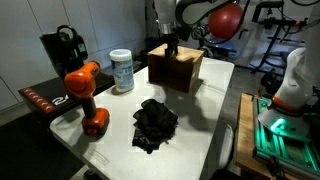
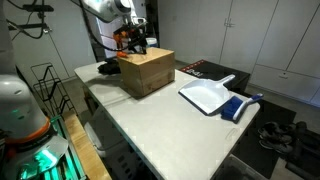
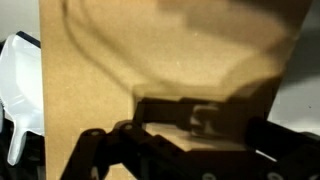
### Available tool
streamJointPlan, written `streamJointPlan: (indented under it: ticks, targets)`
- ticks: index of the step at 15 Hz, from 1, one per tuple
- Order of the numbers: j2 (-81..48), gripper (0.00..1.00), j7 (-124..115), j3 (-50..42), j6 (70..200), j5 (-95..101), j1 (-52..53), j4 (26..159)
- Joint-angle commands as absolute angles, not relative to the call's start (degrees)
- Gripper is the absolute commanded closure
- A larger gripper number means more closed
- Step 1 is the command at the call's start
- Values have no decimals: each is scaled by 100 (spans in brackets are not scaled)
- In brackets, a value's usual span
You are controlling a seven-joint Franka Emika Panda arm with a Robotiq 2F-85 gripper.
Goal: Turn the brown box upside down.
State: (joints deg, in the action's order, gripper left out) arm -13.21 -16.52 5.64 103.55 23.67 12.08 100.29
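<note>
The Robotiq gripper (image 1: pixel 172 50) hangs from the arm directly over the plain tan-brown cardboard box (image 1: pixel 175 68), its dark fingers down at the box's upper edge in both exterior views. In the wrist view the finger linkages (image 3: pixel 100 150) show along the bottom of the picture and cast a heavy shadow on the cardboard. The fingers are not clamped on a wall of the box but open and apart at it.

The brown cardboard box (image 2: pixel 147 72) stands on the white table (image 1: pixel 210 100) near the middle of its length, and its flat face fills most of the wrist view (image 3: pixel 170 60).

- Just beside the box stands an upright white cylindrical canister with a blue label (image 1: pixel 122 70).
- Farther along that side is an orange and black power drill (image 1: pixel 85 95), with a black coffee machine (image 1: pixel 62 48) behind it.
- A crumpled black cloth (image 1: pixel 155 125) lies on the table, apart from the box.
- In an exterior view, a white plastic dustpan (image 2: pixel 207 97) lies near the box, with a blue hand brush (image 2: pixel 240 105) touching it.
</note>
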Motion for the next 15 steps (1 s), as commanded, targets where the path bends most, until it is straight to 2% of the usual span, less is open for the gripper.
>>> streamJointPlan:
  ticks: [1,15]
  targets:
    - [-1839,0,-1970,619,10083,2569,1414,9692]
    - [-3148,0,-2201,549,8589,3066,2029,7938]
